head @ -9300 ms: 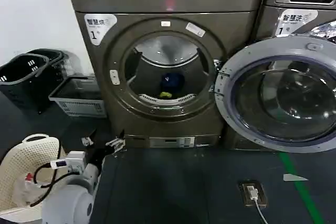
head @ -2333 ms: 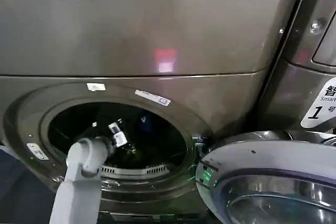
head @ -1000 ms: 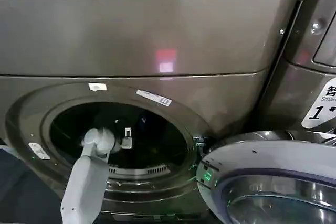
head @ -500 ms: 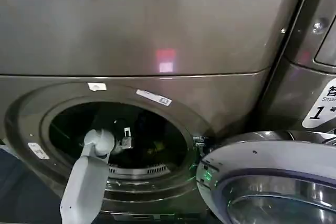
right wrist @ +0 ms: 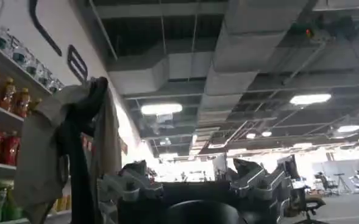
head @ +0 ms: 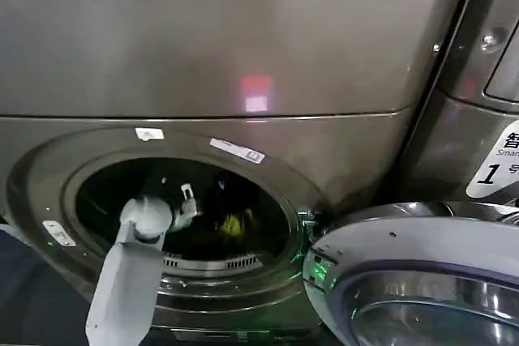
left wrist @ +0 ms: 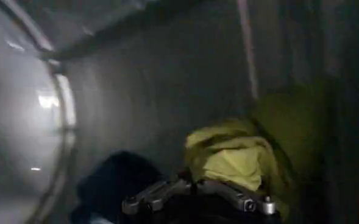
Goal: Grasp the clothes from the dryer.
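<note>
Since half a second ago the left arm has drawn back a little toward the porthole rim, and the yellow-green piece (head: 232, 224) now shows brighter beyond it.

Nearest in the left wrist view, the left hand (left wrist: 199, 196) hovers inside the drum with its fingers (left wrist: 152, 196) closed, gripping the yellow-green piece. From them hangs the yellow-green piece, crumpled, with the dark blue garment (left wrist: 115, 181) bunched beside it. The blue one sits low at the back of the dryer (head: 243, 54).

Both pieces look light, limp and easily bunched; the fingers hold the yellow-green one by a pinched fold.

The right hand (right wrist: 197, 185) is parked away from the machine, fingers apart.
</note>
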You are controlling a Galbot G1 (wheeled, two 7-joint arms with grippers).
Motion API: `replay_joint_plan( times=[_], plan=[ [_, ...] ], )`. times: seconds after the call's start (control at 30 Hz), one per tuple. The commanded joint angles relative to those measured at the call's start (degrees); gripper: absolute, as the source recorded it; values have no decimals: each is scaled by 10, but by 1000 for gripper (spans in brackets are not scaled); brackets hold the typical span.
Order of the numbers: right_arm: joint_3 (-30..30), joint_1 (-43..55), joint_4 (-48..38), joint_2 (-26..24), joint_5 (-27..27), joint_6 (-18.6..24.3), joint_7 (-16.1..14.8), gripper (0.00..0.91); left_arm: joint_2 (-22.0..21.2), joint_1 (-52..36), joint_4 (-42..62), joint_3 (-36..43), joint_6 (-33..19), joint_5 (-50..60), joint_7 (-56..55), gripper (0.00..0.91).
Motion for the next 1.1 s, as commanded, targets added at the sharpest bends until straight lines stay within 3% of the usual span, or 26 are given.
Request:
replay_joint_plan(
  times=[0.03,0.1,0.17,0.83,0.93,1.1],
  plan=[
    [0,0,5,0,-1,-3,0,907,-43,4,-18,-5,51,-135,-339,0],
    [0,0,8,-1,-1,-16,6,907,-50,7,-16,-7,47,-141,-365,0],
    [-3,0,5,-2,3,11,6,907,-55,11,-17,-5,39,-147,-388,0],
    [-2,-2,2,2,1,8,4,907,-63,2,-21,-6,48,-165,-416,0],
    [7,-2,17,6,2,-32,9,907,-63,3,-20,-4,49,-166,-413,0],
    [-4,-2,13,8,4,-11,14,907,-63,5,-21,-5,50,-167,-412,0]
  ],
)
